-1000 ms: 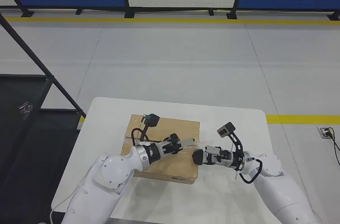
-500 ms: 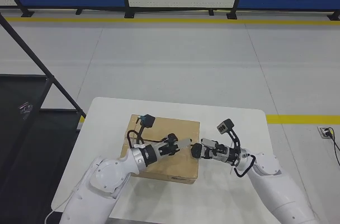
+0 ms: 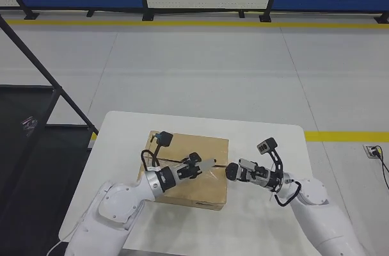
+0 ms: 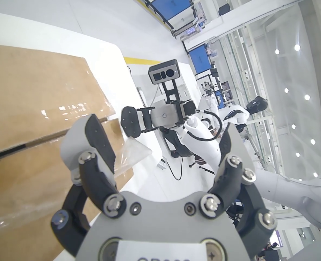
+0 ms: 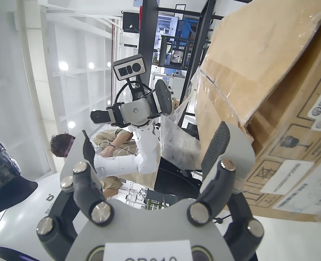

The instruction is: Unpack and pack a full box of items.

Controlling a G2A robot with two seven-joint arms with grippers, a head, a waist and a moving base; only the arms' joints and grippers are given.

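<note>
A brown cardboard box (image 3: 194, 144) with closed flaps sits in the middle of the white table (image 3: 265, 137). A strip of clear tape (image 3: 209, 164) is lifted off its top seam at the right edge. My left gripper (image 3: 195, 161) hovers over the box top, open, and the clear tape (image 4: 130, 152) clings to one of its fingers (image 4: 97, 137). My right gripper (image 3: 235, 171) stands just off the box's right side, open and holding nothing, facing the left one. The right wrist view shows the box (image 5: 258, 63) with the tape (image 5: 176, 134) hanging off its seam.
Bare table surface lies to the right of and in front of the box. A black metal frame (image 3: 54, 96) stands beside the table's left side. Printed labels (image 5: 285, 175) cover the box's side wall.
My right gripper first moved slightly towards the box, then drew back slightly to the right. The left gripper shifted a little over the box top, and the lifted tape end now shows more.
</note>
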